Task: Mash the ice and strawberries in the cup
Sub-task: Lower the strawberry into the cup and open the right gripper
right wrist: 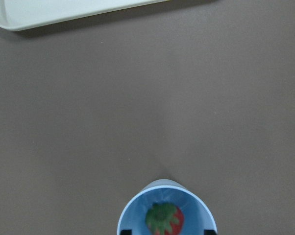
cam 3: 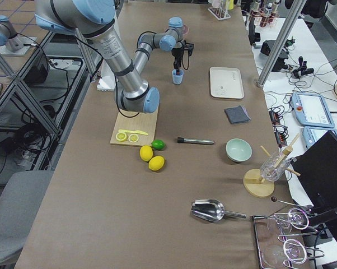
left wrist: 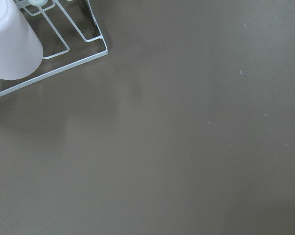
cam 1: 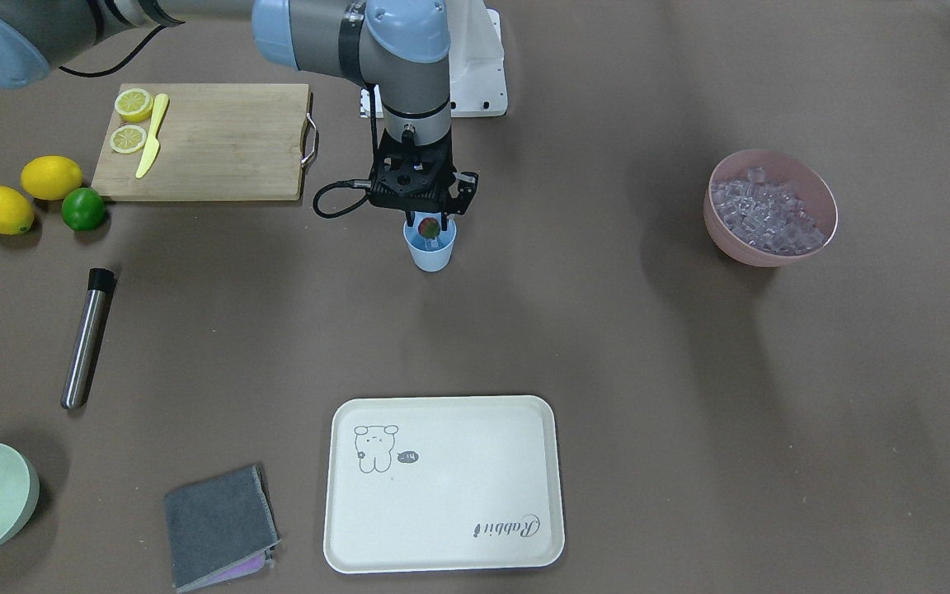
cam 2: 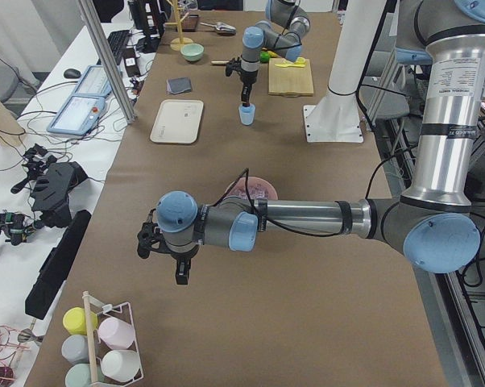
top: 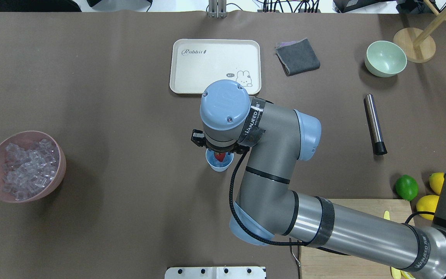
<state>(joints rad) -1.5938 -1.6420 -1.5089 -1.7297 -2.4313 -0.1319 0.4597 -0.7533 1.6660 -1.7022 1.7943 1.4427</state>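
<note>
cup [right wrist: 135, 210] wall and rim fill the bottom of my right wrist view, and the berry [right wrist: 163, 219] sits inside it, green leaves up, red showing at one side. my right claw [cam 1: 430, 221] hangs straight over the cup mouth, pointing down. its two tips just show at the lower edge of the wrist view, one by each side of the rim, with blue wall between each of them and the berry. so i judge the jaws wide and gripping nothing, the berry loose in the cup.

what matters next is where the ice [cam 1: 764, 213] lies from here. it is heaped in the pink bowl [cam 1: 726, 243] far out on my left side, well apart from the cup, and i see no cube in the cup yet. my left claw [cam 2: 180, 270] hangs over bare table near the cup rack at that end, so the left arm is the nearer one to the bowl. whether that claw is wide or narrow i cannot tell.

the steel rod [cam 1: 86, 342] lies flat on my right side, its long axis running away from me, black end toward me. that one is the right arm's reach.
</note>
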